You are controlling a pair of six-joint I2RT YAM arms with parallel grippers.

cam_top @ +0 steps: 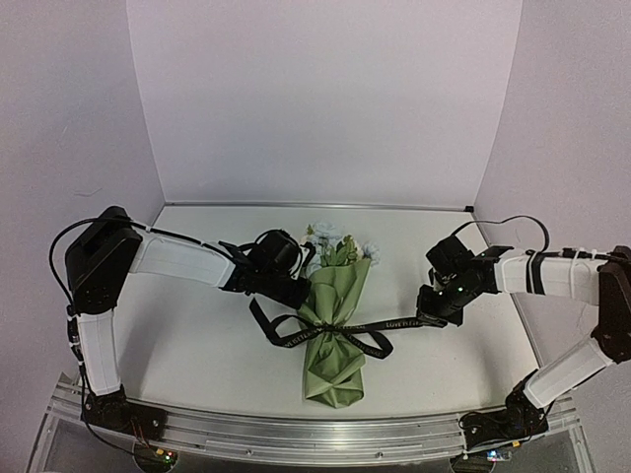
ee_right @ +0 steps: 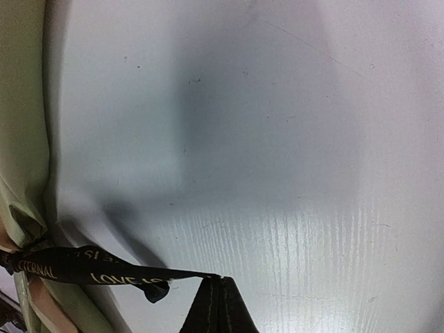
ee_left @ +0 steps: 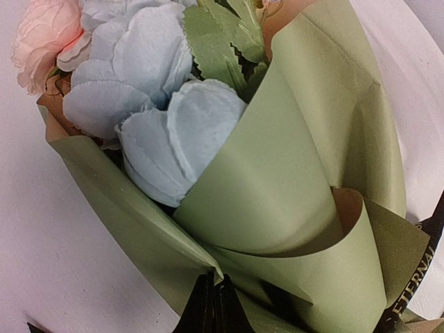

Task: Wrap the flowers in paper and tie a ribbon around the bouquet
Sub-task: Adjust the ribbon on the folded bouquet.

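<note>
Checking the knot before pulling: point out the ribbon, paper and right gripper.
ribbon point(ee_right: 90, 272): right wrist view, lettered stretch.
paper point(ee_left: 277, 173): left wrist view, outer green fold.
right gripper point(ee_right: 220, 281): right wrist view, between fingertips.

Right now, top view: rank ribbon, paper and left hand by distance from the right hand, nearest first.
1. ribbon: its end is pinched in the right hand, and it runs off to that hand's left.
2. paper: wrapped as a cone in the middle, left of that hand.
3. left hand: at the cone's far left edge.

1 overhead, 2 wrist close-ups of bouquet point(cam_top: 340, 296)
</note>
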